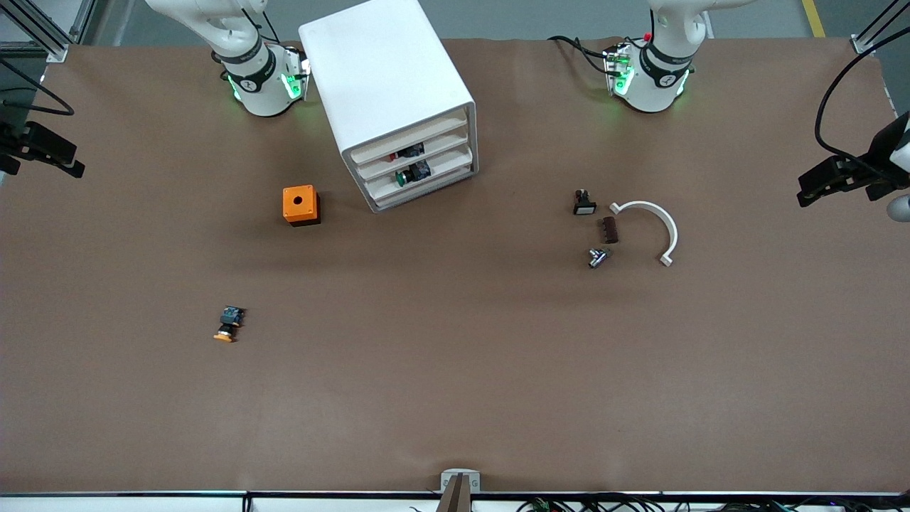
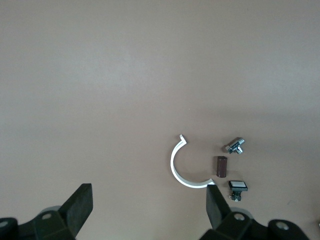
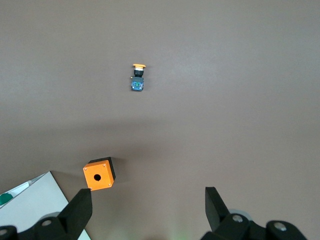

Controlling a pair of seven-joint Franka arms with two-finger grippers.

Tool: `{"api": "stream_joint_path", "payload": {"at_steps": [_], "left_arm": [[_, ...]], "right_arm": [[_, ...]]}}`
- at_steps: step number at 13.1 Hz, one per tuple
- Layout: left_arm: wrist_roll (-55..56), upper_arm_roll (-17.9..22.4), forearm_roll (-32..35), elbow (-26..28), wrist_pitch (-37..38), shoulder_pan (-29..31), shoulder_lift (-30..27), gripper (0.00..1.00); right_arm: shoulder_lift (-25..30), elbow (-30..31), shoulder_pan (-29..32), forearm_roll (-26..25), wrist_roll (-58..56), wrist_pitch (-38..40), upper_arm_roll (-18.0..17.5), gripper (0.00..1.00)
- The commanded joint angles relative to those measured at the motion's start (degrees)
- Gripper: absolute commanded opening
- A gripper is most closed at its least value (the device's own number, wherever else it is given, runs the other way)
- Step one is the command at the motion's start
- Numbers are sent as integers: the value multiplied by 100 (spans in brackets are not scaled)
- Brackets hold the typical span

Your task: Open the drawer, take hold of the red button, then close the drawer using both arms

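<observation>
The white cabinet [image 1: 387, 85] stands between the two arm bases, and its stacked drawers are all shut. The button's red cap [image 1: 393, 156] and dark body show in an upper drawer [image 1: 441, 146]. My left gripper [image 2: 148, 200] is open and empty, high over the table at the left arm's end. My right gripper [image 3: 148, 200] is open and empty, high over the table at the right arm's end. Both grippers show in the front view. The arm bases [image 1: 650, 71] also show there.
A green-capped button [image 1: 403, 177] lies in the drawer below. An orange cube box [image 1: 301, 205] stands beside the cabinet. An orange-capped button [image 1: 229, 324] lies nearer the front camera. A white curved clamp [image 1: 654, 227], brown piece [image 1: 610, 230], metal fitting [image 1: 598, 257] and small switch [image 1: 584, 203] lie at the left arm's end.
</observation>
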State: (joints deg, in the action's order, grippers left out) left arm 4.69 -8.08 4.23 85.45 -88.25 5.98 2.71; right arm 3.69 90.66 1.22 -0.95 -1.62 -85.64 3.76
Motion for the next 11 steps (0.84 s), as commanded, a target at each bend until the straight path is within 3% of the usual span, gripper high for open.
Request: {"api": "stream_joint_path", "payload": {"at_steps": [1,6,9,11], "left_arm": [[49,-19,96,-125,88,35,63,100],[128,-27,79,-186,124,-61,352,100],[916,-98,35,-265,98,-228,870,100],[1654,-98,-341,-283,-138,-334,1212,100]], "right_arm": [[97,75,98,-72,-76,21,-60,100],[97,75,89,-72,-23,56,-60,100],[88,75,37,-72,161,21,-86,100],[88,75,-51,-20,547,30,-95,100]]}}
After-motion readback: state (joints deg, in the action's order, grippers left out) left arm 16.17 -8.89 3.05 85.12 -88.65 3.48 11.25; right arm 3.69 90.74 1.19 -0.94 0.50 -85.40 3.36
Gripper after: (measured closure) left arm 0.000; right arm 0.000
